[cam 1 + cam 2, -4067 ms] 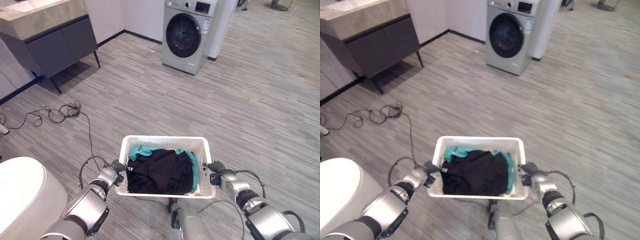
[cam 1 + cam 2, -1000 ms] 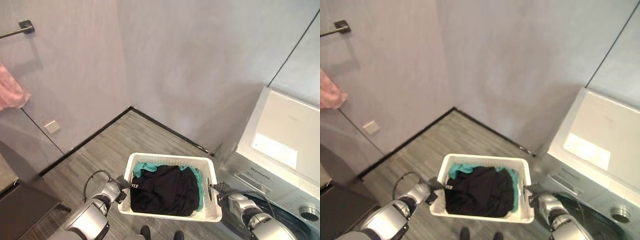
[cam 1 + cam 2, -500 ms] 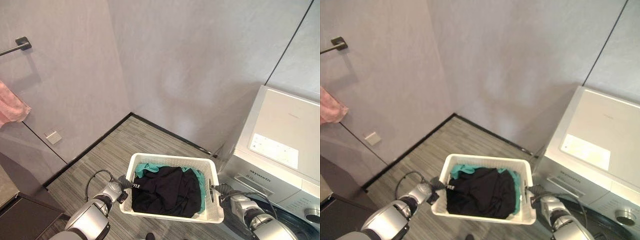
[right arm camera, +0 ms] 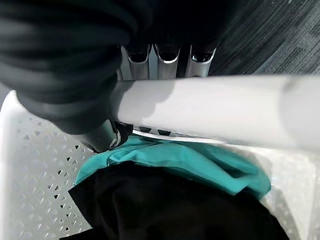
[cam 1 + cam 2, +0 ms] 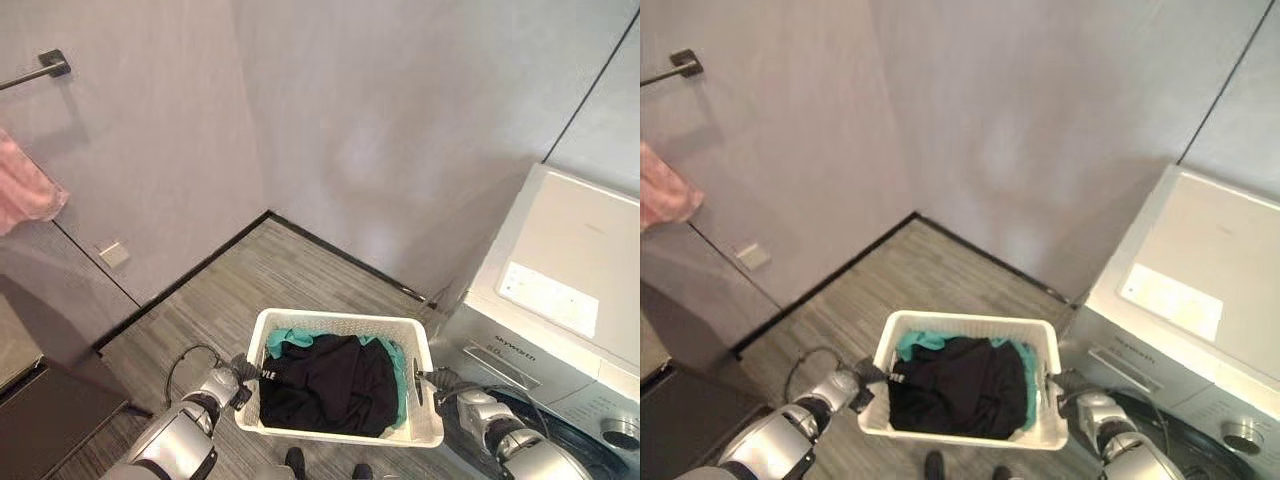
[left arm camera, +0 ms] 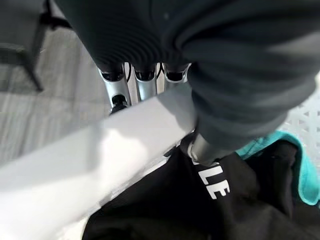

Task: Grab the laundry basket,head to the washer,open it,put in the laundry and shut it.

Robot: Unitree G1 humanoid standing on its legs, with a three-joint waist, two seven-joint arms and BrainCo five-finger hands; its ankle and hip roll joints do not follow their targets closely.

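From the left eye view, the basket (image 5: 340, 375) is riding between the two arms, the left robot hand (image 5: 237, 378) clamped on its left rim and the right robot hand (image 5: 452, 392) on its right rim; inside it the black garment (image 5: 325, 385) is lying over a teal one (image 5: 290, 338); compared with four seconds ago, when the washer (image 5: 545, 330) was standing far across the open floor, it is now sitting just beside the basket on the robot's right, so the walk is nearly over; over the last second the whole picture is merely swaying, which I am taking as the head moving, not the load.

From the right eye view, the same corner of wall and floor (image 5: 890, 290) is showing, with a pink towel (image 5: 665, 195) hanging under a rail (image 5: 670, 68) on the left; the basket is sitting level and clear of the floor.

From the left wrist view, the fingers (image 6: 137, 87) are curling round the white rim (image 6: 100, 150), thumb pressing from inside.

From the right wrist view, the fingers (image 4: 167, 55) are wrapping the rim (image 4: 210, 110) likewise, teal cloth (image 4: 200, 162) just beneath.

I am judging that setting the basket down and opening the door comes next; the door itself is hardly showing yet.
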